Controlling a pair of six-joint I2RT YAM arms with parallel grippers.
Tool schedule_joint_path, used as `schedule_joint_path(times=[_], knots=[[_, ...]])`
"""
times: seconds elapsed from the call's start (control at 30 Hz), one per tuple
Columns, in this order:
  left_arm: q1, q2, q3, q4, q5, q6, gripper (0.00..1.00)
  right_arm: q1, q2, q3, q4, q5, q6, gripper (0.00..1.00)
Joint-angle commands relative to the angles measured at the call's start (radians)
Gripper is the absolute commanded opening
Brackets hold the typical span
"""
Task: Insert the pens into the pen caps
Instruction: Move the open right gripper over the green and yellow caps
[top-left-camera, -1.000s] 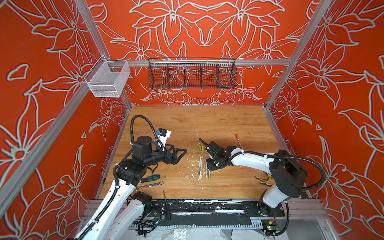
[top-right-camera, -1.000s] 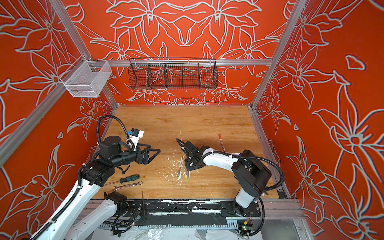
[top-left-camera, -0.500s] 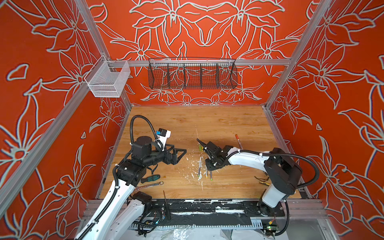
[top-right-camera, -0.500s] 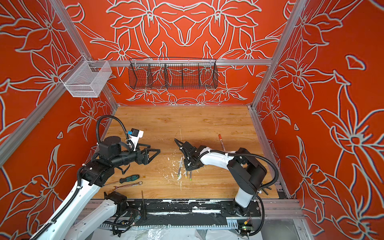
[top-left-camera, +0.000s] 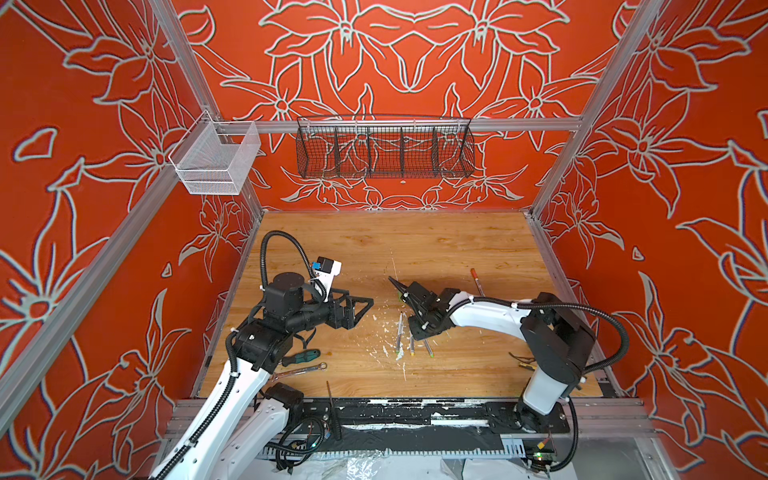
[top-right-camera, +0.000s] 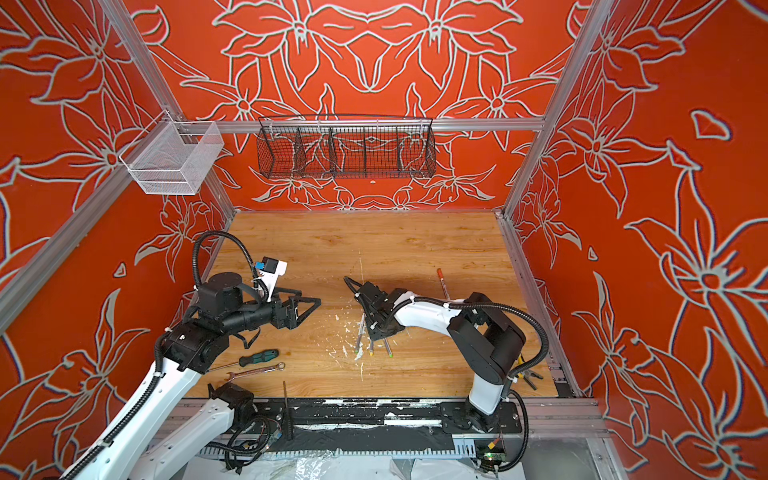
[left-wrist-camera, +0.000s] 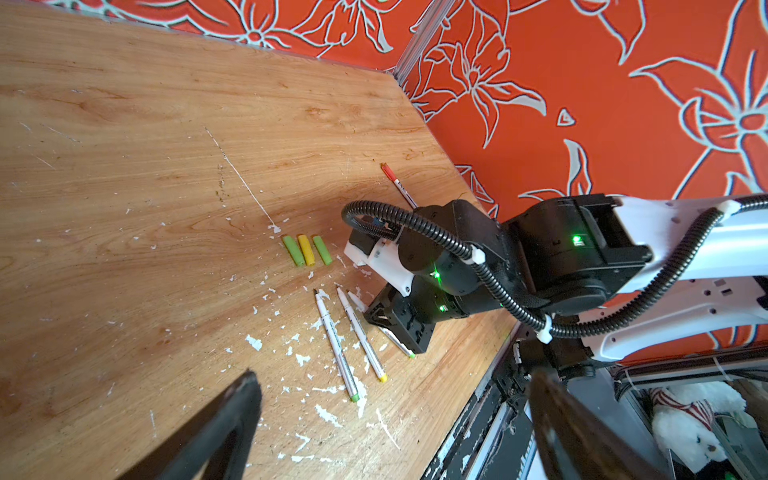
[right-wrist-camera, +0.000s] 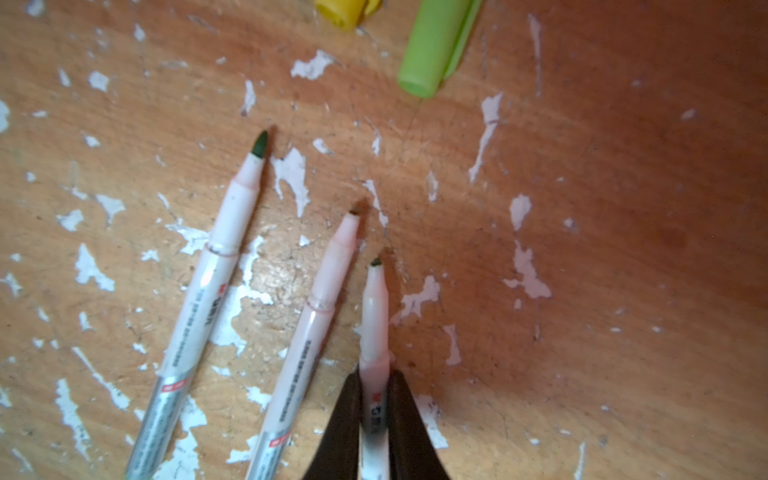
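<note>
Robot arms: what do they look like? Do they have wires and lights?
The left arm and right arm have smooth white shells and chunky black joints. A ribbed black hose runs along each, held by white clips. Tiny green lights glow on the right arm's joints. The left pincer and right pincer are black, pointed and triangle-shaped.

centre: two pens (left-wrist-camera: 336, 345), third pen (right-wrist-camera: 374, 311) at right | behind: three caps (left-wrist-camera: 306, 250) | back right: fourth pen (left-wrist-camera: 397, 183) | front left: screwdriver (top-left-camera: 304, 356), wrench (top-left-camera: 300, 371)
</note>
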Motion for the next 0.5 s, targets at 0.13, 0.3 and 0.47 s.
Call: schedule_joint_path(times=[0.13, 0.3, 0.47], knots=[[0.003, -0.001, -0.006, 0.024, 0.014, -0.002, 0.97, -0.005, 0.002, 0.083, -0.075, 0.033, -0.029, 0.32], [0.003, -0.006, -0.006, 0.020, 0.010, 0.003, 0.97, -0.046, 0.001, 0.143, -0.079, 0.029, -0.050, 0.40], [0.003, -0.013, -0.003, 0.009, 0.003, 0.011, 0.97, -0.109, 0.046, 0.225, -0.096, 0.046, -0.067, 0.42]])
